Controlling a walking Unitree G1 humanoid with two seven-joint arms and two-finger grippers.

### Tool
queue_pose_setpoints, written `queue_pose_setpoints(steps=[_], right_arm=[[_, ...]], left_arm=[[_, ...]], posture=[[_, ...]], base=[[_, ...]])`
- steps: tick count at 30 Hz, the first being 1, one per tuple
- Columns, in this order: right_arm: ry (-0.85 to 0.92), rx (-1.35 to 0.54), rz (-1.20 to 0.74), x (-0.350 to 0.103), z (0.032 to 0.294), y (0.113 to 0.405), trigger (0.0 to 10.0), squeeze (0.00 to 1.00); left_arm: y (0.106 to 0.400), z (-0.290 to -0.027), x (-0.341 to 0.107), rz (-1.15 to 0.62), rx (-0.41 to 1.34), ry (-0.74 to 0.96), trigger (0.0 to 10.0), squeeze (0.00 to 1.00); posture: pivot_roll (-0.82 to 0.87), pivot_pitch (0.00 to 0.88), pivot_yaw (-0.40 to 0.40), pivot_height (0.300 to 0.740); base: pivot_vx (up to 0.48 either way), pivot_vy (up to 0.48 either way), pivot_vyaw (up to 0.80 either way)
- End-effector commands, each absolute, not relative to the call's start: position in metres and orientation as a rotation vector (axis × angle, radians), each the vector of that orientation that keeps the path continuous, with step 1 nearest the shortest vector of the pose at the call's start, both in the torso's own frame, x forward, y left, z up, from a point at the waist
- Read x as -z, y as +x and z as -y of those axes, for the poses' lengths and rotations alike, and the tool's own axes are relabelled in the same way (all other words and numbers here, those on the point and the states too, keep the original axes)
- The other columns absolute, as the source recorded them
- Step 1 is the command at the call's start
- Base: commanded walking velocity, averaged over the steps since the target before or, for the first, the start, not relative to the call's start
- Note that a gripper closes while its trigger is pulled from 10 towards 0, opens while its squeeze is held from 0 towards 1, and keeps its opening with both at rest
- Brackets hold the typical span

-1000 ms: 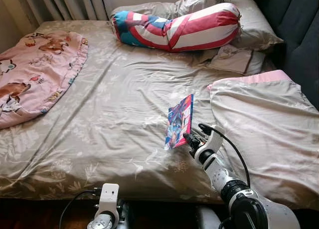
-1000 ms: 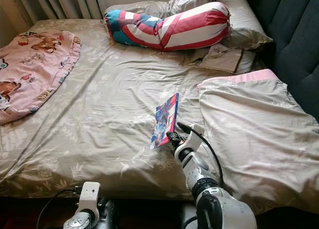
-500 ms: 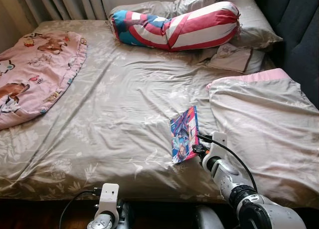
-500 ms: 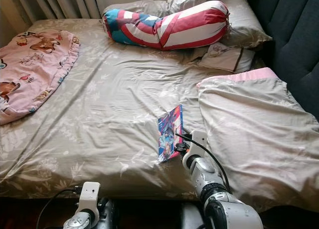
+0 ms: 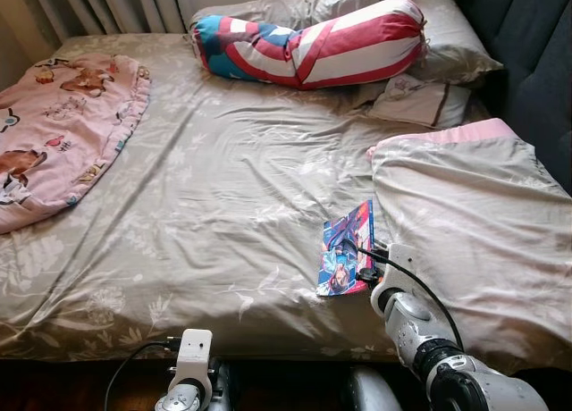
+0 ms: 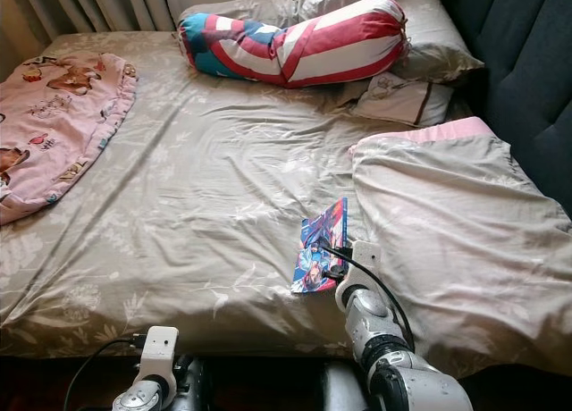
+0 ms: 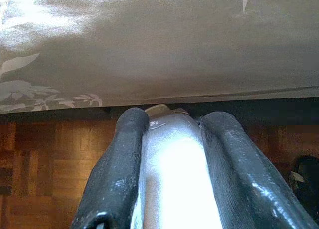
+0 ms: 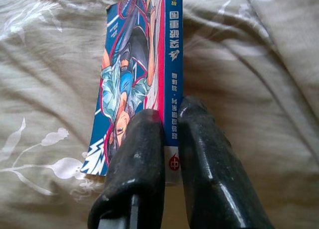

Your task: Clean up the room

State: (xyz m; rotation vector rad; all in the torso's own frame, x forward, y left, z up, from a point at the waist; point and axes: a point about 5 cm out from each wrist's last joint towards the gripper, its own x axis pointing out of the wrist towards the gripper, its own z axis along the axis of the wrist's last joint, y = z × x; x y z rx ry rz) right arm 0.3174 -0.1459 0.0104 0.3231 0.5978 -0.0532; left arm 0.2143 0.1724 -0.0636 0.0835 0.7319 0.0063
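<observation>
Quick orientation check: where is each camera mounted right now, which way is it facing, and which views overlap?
Left eye: on the head, looking down at the bed; both arms show at the bottom.
Right eye: same head, same scene as the left eye.
Left wrist: along the left pincer, facing the bed's edge and the wooden floor.
Right wrist: along the right pincer, clamped on the comic book, shared with both eye views.

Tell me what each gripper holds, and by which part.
The right gripper pinches the comic book by its spine near one end. The left gripper holds nothing.
</observation>
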Motion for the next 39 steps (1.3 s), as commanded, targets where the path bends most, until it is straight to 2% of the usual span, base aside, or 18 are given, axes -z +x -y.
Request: queue_pose_setpoints(steps=[1,8,12,25,26,27,28,29,39], right_arm=[[0.330,0.052,-0.622,-0.006,0.141,0.314,10.0,0.00],[0.308,0.057,-0.610,-0.011,0.146,0.318,10.0,0.00],[0.221,0.033,-0.597,-0.016,0.149,0.322,10.0,0.00],[0.217,0.026,-0.589,-0.018,0.151,0.324,10.0,0.00],[0.215,0.026,-0.590,-0.018,0.151,0.324,10.0,0.07],[0.213,0.025,-0.590,-0.018,0.151,0.324,10.0,0.25],[0.213,0.025,-0.590,-0.018,0.151,0.324,10.0,0.25],[0.210,0.024,-0.589,-0.018,0.151,0.324,10.0,1.00],[0.171,0.061,-0.565,-0.023,0.161,0.328,10.0,1.00]], left_arm=[[0.156,-0.166,0.097,-0.984,0.022,0.071,10.0,0.00],[0.156,-0.166,0.097,-0.983,0.022,0.073,10.0,0.00],[0.156,-0.166,0.097,-0.983,0.023,0.073,10.0,0.00],[0.156,-0.166,0.097,-0.983,0.024,0.075,10.0,0.00],[0.156,-0.166,0.097,-0.983,0.024,0.075,10.0,0.00],[0.156,-0.166,0.096,-0.983,0.024,0.075,10.0,0.00],[0.156,-0.166,0.096,-0.983,0.024,0.075,10.0,0.00],[0.156,-0.166,0.096,-0.982,0.024,0.075,10.0,0.00],[0.157,-0.166,0.096,-0.981,0.024,0.075,10.0,0.00]], posture=[[0.01,0.150,0.002,0.610],[0.01,0.150,0.001,0.610],[0.01,0.149,0.001,0.610],[0.01,0.146,0.004,0.610],[0.01,0.146,0.004,0.610],[0.01,0.146,0.004,0.610],[0.01,0.146,0.004,0.610],[0.01,0.146,0.004,0.610],[0.01,0.146,0.004,0.610]], base=[[0.000,0.000,0.00],[0.000,0.000,0.00],[0.000,0.000,0.00],[0.000,0.000,0.00],[0.000,0.000,0.00],[0.000,0.000,0.00],[0.000,0.000,0.00],[0.000,0.000,0.00],[0.000,0.000,0.00]])
